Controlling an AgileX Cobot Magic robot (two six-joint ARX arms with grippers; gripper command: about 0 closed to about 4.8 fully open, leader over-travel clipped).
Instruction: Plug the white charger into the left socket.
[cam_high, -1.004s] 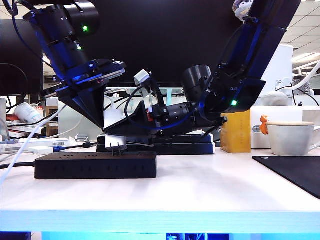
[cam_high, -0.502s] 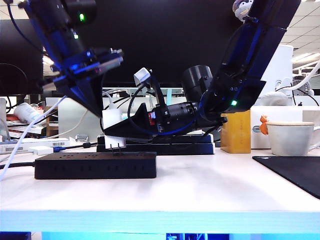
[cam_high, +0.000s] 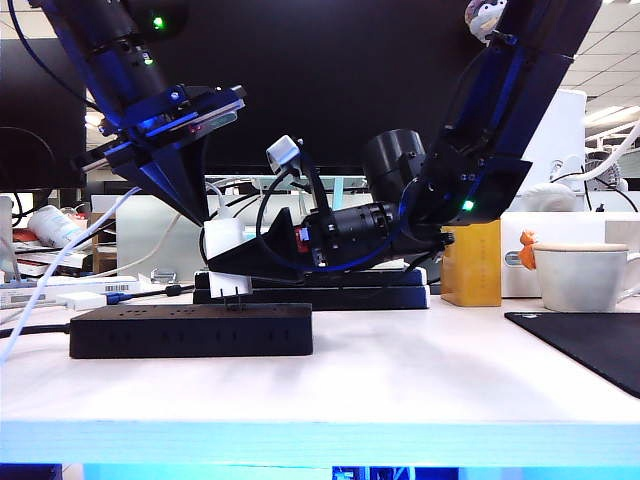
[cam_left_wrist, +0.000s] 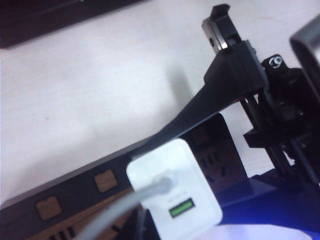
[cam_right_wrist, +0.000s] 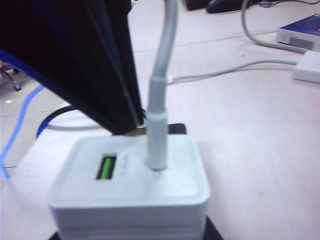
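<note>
White charger (cam_high: 224, 252) sat over the black power strip (cam_high: 190, 331), prongs at the slots. Right gripper (cam_high: 222, 262) fingers clamped its sides; left gripper (cam_high: 200, 212) fingers closed, raised beside its top edge. Risk: off-centre push could tilt the prongs and jam them

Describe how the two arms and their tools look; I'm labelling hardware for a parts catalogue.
Both arms are black with blue-tinted edges, and each shows a small green light. The left tool tapers to a black wedge. The right tool is also a black wedge, with black cables looping behind it.

One white charger (cam_high: 225, 245), one black power strip (cam_high: 190, 330) — two grippers, one mug (cam_high: 580, 275)
</note>
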